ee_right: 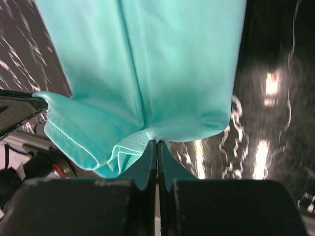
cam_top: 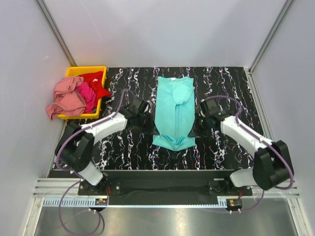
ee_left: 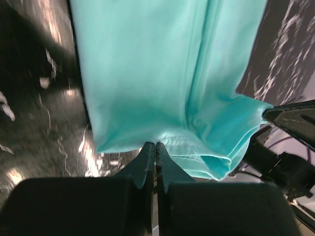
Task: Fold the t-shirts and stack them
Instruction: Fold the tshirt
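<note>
**Early stage of the task.** The turquoise t-shirt (cam_top: 173, 113) lies on the surface (cam_top: 133, 152) between the two sets of fingers. Its sides and sleeves are already turned in to make a narrow strip, and we judge the crosswise fold not yet made. The salmon pink t-shirt (cam_top: 66, 98), magenta t-shirt (cam_top: 87, 93) and red t-shirt (cam_top: 93, 78) sit crumpled in and over the yellow bin (cam_top: 91, 68), well off to the outer side of the left fingers (ee_left: 145, 162). We see no stack.

**Arm pose.** The left arm (cam_top: 106, 125) and right arm (cam_top: 241, 132) reach in with elbows out, forearms converging and wrists low.

**Fingers.** The left fingers are closed, their tips meeting at the hem, which puckers into them. The right fingers (ee_right: 146, 167) are closed likewise. We read each pair as pinching the hem, with the shirt's body stretching away ahead of the fingertips.
</note>
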You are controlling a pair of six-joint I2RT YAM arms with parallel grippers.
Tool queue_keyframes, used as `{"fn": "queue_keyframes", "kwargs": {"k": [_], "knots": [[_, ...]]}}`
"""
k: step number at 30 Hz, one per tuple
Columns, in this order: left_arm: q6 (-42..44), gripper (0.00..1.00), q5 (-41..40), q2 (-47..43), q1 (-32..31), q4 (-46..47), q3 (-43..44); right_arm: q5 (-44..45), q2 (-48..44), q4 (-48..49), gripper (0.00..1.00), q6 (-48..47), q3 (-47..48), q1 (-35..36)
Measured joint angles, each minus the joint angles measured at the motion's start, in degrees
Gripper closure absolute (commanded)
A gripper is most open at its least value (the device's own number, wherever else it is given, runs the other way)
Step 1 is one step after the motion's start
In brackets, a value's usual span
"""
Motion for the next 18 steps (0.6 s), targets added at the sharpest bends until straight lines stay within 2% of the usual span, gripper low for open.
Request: {"fn": "queue_keyframes", "kwargs": {"k": [10,18], "knots": [[6.0,1.00,2.9,11.1,7.3,-1.9,13.6,3.5,11.9,0.2,1.00,-8.2,16.1,-3.8],[8.2,1.00,5.1,17.6,11.2,-3.0,23.2,3.4,17.7,1.9,1.00,-12.2,23.1,-7.7]]}}
